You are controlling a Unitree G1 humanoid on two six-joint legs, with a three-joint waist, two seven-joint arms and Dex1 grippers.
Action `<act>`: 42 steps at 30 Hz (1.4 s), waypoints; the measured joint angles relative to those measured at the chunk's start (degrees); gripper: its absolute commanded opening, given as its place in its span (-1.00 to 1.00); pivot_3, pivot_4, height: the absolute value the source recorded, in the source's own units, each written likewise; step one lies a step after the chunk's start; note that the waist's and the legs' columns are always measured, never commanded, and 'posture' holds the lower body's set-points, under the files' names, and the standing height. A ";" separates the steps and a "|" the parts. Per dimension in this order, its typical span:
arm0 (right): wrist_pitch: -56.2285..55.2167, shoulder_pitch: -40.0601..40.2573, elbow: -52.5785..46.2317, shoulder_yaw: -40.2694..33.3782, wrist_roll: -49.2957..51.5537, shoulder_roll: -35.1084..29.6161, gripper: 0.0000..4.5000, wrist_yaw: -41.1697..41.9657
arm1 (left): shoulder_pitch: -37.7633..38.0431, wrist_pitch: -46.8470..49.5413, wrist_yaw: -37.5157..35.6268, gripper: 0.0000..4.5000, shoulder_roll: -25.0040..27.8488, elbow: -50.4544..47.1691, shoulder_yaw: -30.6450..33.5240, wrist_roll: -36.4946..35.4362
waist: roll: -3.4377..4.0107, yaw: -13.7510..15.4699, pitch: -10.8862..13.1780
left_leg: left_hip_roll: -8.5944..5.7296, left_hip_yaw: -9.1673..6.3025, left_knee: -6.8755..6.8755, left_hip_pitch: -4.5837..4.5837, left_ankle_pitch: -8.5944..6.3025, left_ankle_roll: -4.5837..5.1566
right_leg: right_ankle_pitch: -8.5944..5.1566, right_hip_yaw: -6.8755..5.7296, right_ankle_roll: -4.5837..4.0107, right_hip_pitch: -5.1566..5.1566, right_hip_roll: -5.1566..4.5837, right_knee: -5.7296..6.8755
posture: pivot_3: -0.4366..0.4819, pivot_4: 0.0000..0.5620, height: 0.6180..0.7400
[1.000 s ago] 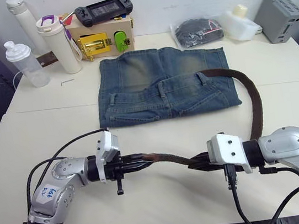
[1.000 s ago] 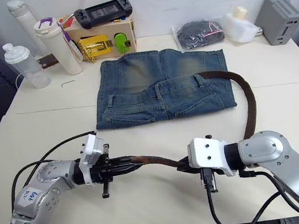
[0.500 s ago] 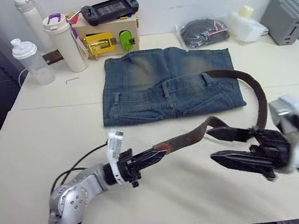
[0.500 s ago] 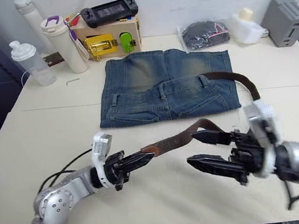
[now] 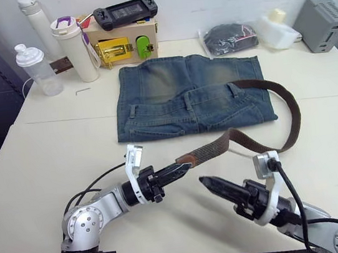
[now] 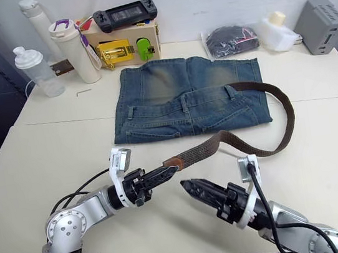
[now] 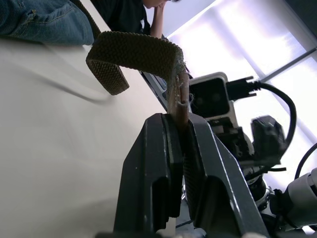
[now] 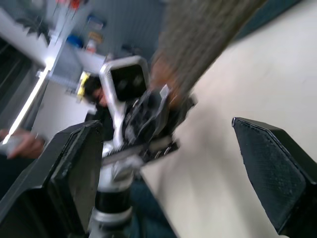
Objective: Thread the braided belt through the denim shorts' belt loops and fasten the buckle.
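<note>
The denim shorts (image 5: pixel 190 98) lie flat on the far half of the table, waistband toward me, with belt loops (image 5: pixel 187 100) along it. The braided belt (image 5: pixel 221 142) leaves the waistband near the right-hand loop (image 5: pixel 233 88). It curves round the shorts' right side and runs back to my left gripper (image 5: pixel 184 165). That gripper is shut on the belt's plain tip (image 7: pixel 179 106), well above the table. My right gripper (image 5: pixel 204 182) hangs close in front of it with fingers (image 8: pixel 74 173) wide open and nothing between them. The buckle is hidden.
Along the far edge stand three bottles (image 5: pixel 74 48), a wooden box (image 5: pixel 120 42) with a yellow latch and a game controller on top, a black bagged bundle (image 5: pixel 227 36), a white jug (image 5: pixel 278 28) and a grey box (image 5: pixel 322 14). A small hex key (image 5: pixel 79 92) lies near the bottles.
My right gripper has let go of the belt, opened wide and drawn back toward the near edge. The left gripper still holds the tip. The belt's slack has dropped onto the table.
</note>
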 measured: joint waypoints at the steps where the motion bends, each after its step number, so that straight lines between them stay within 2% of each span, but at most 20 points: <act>1: -1.70 -0.64 0.81 -0.03 -0.13 1.89 0.96 -1.42 | 0.00 0.02 0.00 -1.00 0.22 0.00 -0.07 0.01 | 0.00 0.00 0.00 | 0.00 0.00 -0.01 0.00 0.00 0.00 | 0.00 0.00 0.00 -0.01 0.00 0.00 | -0.05 -0.47 1.00; 8: -7.89 -1.24 3.07 -1.93 -0.94 7.61 0.96 -5.76 | -0.70 0.50 0.41 -1.00 0.23 0.24 -0.20 0.04 | 0.03 -0.09 0.00 | 0.00 0.00 -0.09 0.00 0.00 -0.01 | 0.00 0.02 0.00 -0.04 0.01 -0.01 | -0.05 -0.47 1.00; 14: -9.63 -1.32 4.52 -3.52 -0.87 8.34 0.96 -6.35 | -1.19 0.49 0.41 -1.00 0.29 0.58 -0.20 0.07 | 0.07 -0.30 0.01 | 0.01 0.01 -0.12 0.00 0.00 -0.01 | 0.00 0.03 0.00 -0.06 0.01 -0.01 | -0.05 -0.47 1.00; 17: -9.59 -1.47 4.50 -3.42 -0.85 8.37 0.61 -6.31 | -1.39 0.49 0.41 -1.00 0.33 0.70 -0.20 0.08 | 0.07 -0.44 0.01 | 0.00 0.01 -0.13 0.00 0.00 -0.01 | 0.00 0.03 0.00 -0.06 0.01 -0.01 | -0.05 -0.47 1.00; 24: -9.74 -2.14 4.38 -2.27 -1.24 9.53 -0.87 -6.35 | -1.41 0.54 0.68 -1.00 0.62 0.72 -0.19 0.18 | 0.08 -0.60 0.01 | 0.00 0.00 -0.15 0.00 0.00 -0.01 | 0.00 0.04 0.00 -0.07 0.01 -0.02 | -0.05 -0.47 1.00; 25: -9.84 -2.23 4.38 -2.28 -1.23 9.92 -0.97 -6.38 | -1.42 0.55 0.80 -1.00 0.69 0.72 -0.17 0.18 | 0.08 -0.60 0.01 | 0.01 0.00 -0.16 0.00 0.00 -0.01 | 0.00 0.04 0.00 -0.07 0.01 -0.02 | -0.05 -0.47 1.00; 30: -10.13 -3.22 4.38 -2.29 -1.18 10.79 -0.97 -6.78 | -1.95 0.52 0.86 -1.00 0.97 0.72 -0.08 0.21 | 0.08 -0.64 0.02 | 0.00 0.00 -0.16 0.00 0.00 -0.02 | 0.00 0.04 0.00 -0.08 0.01 -0.02 | -0.05 -0.47 1.00; 36: -11.95 -4.44 4.33 -3.66 0.99 12.58 -1.00 -6.55 | -2.99 1.07 0.62 0.17 0.82 1.26 -0.40 0.28 | 0.10 -0.72 0.03 | 0.00 0.00 -0.17 -0.01 0.01 -0.02 | 0.00 0.05 0.00 -0.08 0.01 -0.04 | -0.05 -0.47 1.00; 40: -14.90 -4.73 4.17 -6.32 1.93 14.20 -1.00 -6.44 | -6.57 -2.22 0.28 0.94 0.97 3.68 -2.26 5.71 | 0.10 -0.68 0.03 | 0.00 0.00 -0.17 0.00 0.01 -0.03 | 0.00 0.04 0.00 -0.08 0.02 -0.04 | -0.05 -0.47 1.00; 42: -17.79 -5.57 4.42 -8.85 0.57 15.10 -1.00 -7.12 | -8.62 -5.94 -0.73 0.97 1.92 6.31 -3.32 10.29 | 0.10 -0.83 0.03 | -0.02 0.00 -0.18 0.00 0.02 -0.03 | 0.00 0.05 0.00 -0.08 0.02 -0.02 | -0.05 -0.47 1.00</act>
